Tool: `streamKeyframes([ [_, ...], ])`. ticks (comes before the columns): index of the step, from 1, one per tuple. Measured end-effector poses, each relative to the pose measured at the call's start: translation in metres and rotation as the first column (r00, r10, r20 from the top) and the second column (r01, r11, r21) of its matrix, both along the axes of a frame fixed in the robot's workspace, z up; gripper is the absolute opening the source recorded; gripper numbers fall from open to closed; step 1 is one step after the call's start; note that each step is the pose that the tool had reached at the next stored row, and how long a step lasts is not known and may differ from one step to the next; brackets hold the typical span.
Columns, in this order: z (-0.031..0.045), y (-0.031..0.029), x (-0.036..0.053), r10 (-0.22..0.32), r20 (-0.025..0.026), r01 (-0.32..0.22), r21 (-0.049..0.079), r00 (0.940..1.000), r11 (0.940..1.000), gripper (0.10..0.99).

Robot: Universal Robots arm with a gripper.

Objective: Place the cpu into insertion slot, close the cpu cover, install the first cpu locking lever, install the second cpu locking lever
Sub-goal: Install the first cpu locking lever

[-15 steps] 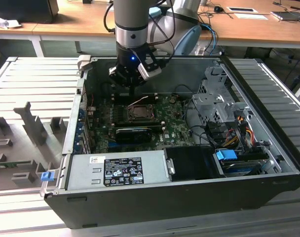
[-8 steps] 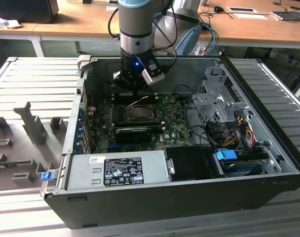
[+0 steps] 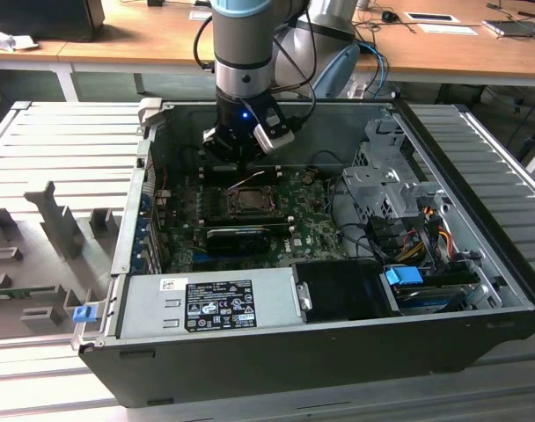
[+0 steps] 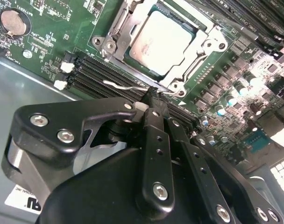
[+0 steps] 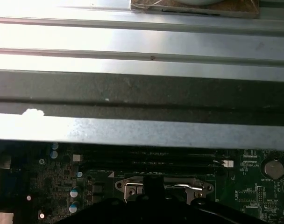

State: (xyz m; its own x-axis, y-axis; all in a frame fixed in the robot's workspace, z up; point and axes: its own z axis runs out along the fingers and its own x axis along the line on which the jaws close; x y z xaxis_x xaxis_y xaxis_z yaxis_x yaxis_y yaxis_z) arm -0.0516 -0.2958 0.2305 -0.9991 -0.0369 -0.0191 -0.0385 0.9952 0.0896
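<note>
Already the cpu (image 4: 164, 41) lies in the insertion slot (image 3: 250, 201), with the cpu cover (image 4: 132, 25) shut over its edges. Just beside that slot, inside the open computer case (image 3: 338, 352), the hand (image 4: 153, 94) has its fingers together, tips touching a thin wire locking lever (image 4: 123, 86).

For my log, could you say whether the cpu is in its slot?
In: the second wrist view shows the cpu lying flat within the insertion slot, the cpu cover framing it.
</note>
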Motion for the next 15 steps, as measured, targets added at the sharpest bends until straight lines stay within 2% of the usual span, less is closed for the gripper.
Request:
streamKeyframes([
  [7, -0.0030, 0.0056, 0.0025, 0.010, 0.0001, -0.010, 0.000, 1.0000, 1.0000, 0.106],
  [15, -0.0086, 0.0074, 0.0102, 0.010, 0.0000, -0.010, 0.000, 1.0000, 1.0000, 0.106],
])
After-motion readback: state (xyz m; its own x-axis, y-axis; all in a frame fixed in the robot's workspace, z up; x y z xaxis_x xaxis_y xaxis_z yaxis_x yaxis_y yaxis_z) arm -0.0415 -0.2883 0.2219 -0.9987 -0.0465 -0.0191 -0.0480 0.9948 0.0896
